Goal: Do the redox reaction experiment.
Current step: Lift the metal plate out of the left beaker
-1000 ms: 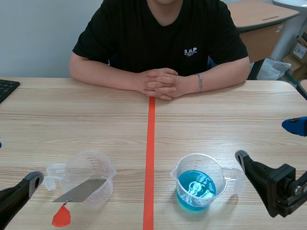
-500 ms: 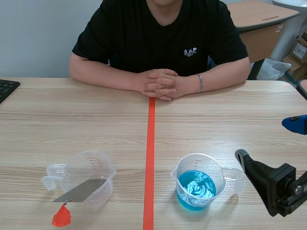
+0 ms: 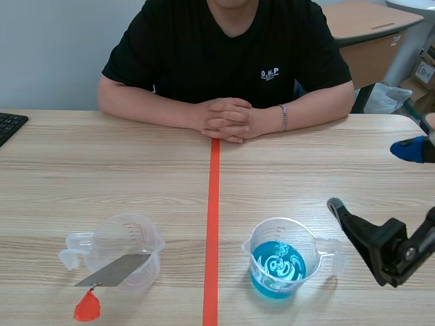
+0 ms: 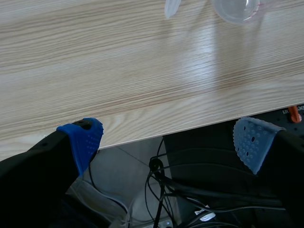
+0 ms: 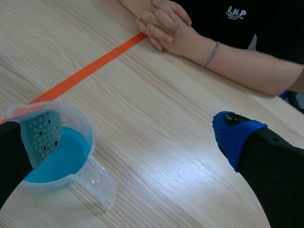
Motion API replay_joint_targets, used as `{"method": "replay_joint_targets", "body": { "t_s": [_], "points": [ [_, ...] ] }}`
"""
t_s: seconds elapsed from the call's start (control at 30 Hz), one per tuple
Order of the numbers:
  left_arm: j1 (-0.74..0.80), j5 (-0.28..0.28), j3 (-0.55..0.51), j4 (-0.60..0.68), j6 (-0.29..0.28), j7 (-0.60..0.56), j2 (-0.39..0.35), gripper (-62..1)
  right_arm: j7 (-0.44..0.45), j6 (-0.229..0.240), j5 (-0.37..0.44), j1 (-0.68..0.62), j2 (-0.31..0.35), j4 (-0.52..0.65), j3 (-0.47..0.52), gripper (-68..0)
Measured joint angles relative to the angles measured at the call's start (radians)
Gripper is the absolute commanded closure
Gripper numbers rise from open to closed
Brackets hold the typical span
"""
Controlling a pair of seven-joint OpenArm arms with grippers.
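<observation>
I held my right gripper (image 5: 137, 137) released, at 3 o'clock of the blue-liquid measuring cup (image 3: 276, 265). My left gripper (image 4: 168, 142), also released, hung off the table (image 4: 118, 71).

liquid (image 3: 277, 269) blue | cup (image 3: 129, 236) clear | sheet (image 3: 115, 269) grey | blob (image 3: 87, 308) red | shirt (image 3: 224, 61) black | tape (image 3: 213, 204) orange-red

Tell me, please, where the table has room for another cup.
The band between the person's hands and the clear cup and blue-liquid cup is bare, either side of the tape line. The near edge is crowded: both cups, a metal sheet, the right gripper.
</observation>
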Motion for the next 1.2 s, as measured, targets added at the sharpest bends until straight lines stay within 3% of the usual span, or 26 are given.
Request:
{"method": "replay_joint_targets", "body": {
  "t_s": [0.17, 0.33, 0.93, 1.2],
  "points": [
    [-0.047, 0.041, 0.049, -0.044, 0.000, -0.001, 0.034, -59.0, 0.034, 0.039, -0.066, 0.082, 0.022, 0.000, -0.105, -67.9],
    [-0.071, 0.090, 0.094, -0.075, 0.000, -0.022, 0.056, -59.0, 0.043, 0.045, -0.141, 0.154, 0.042, 0.000, -0.240, -67.9],
    [-0.074, 0.090, 0.104, -0.087, 0.000, -0.045, 0.083, -59.0, 0.046, 0.044, -0.370, 0.312, 0.048, 0.000, -0.716, -67.9],
    [-0.074, 0.090, 0.104, -0.087, 0.000, -0.044, 0.083, -59.0, 0.035, 0.041, -0.411, 0.412, 0.048, 0.000, -0.921, -67.9]
  ]
}}
